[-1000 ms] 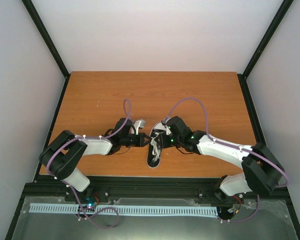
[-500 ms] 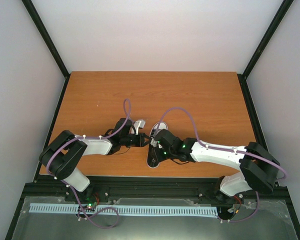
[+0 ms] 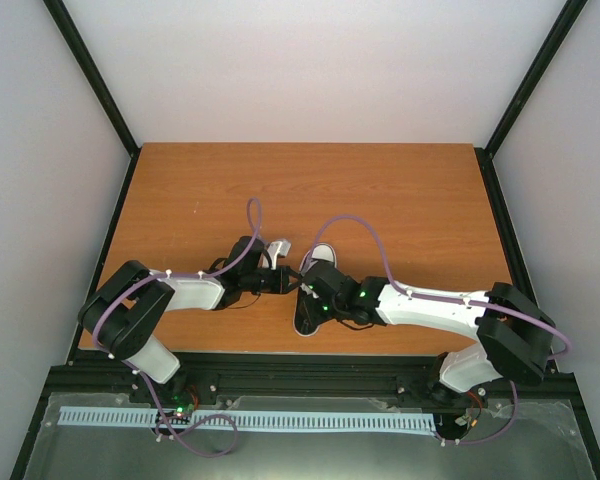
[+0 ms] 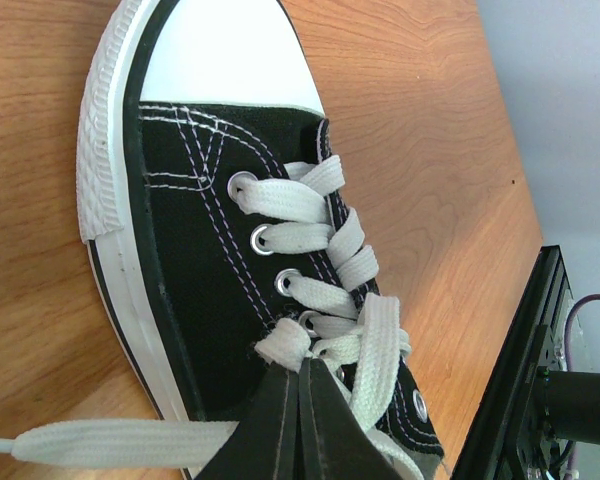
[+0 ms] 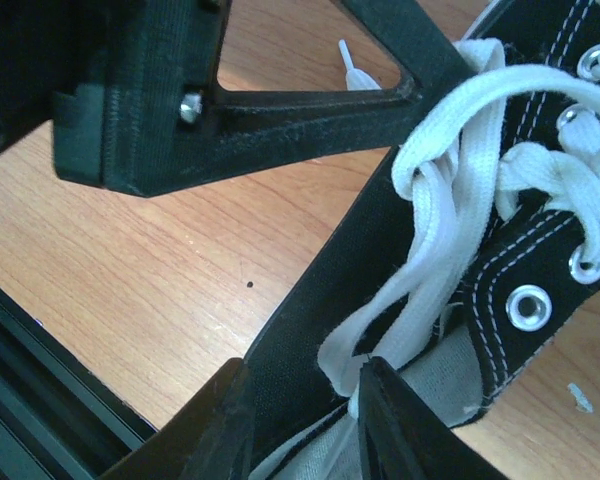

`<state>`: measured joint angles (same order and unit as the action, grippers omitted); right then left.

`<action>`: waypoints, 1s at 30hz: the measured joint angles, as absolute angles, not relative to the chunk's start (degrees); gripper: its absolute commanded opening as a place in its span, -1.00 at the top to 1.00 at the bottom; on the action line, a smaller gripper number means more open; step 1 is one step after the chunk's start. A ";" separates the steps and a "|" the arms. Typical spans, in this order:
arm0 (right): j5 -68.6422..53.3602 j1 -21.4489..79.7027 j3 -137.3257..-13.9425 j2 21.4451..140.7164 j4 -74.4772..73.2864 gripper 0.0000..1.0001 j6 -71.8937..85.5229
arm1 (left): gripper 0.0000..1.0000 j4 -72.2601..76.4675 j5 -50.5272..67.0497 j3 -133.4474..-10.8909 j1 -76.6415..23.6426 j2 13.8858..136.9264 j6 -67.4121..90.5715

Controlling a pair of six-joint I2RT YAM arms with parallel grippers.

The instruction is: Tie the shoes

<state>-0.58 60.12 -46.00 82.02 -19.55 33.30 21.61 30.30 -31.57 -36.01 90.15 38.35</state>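
Black sneaker [image 3: 305,320] laid on bench [image 3: 380,190], long axis near-vertical in top view, toe cap toward upper frame, heel lower. Lace [image 4: 375,340] pinched by clenched left gripper [image 4: 300,375]; right gripper [image 5: 305,400] held parted astride lace.

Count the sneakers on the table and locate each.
1. The black canvas low-top sneaker lies near the front edge of the wooden table, between the left arm and right arm, white toe cap pointing away from their bases. No second one shows; the arms hide little.

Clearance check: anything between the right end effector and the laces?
Nothing visible. A white lace strand lies between the fingers of the right end effector. The left end effector, shut on the laces, sits close alongside, not in between.
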 measured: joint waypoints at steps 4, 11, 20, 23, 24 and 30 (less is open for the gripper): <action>0.89 60.86 -46.74 81.47 -20.32 0.32 33.30 | 0.99 21.54 30.30 -31.57 -36.01 90.15 38.35; 1.89 61.93 -47.48 80.73 -20.97 0.45 33.56 | 0.98 21.30 30.33 -31.57 -36.01 90.15 38.35; 1.30 62.02 -47.55 84.05 -21.17 0.45 34.24 | 0.98 21.28 30.33 -31.57 -36.01 90.15 38.35; 1.58 62.02 -47.79 84.60 -21.58 0.43 34.61 | 0.98 21.26 30.33 -31.57 -36.01 90.15 38.35; 1.69 62.02 -47.92 84.73 -21.67 0.41 34.74 | 0.98 21.26 30.33 -31.57 -36.01 90.15 38.35; 2.92 62.04 -49.36 86.19 -22.52 0.41 35.09 | 0.99 21.26 30.35 -31.57 -36.01 90.15 38.35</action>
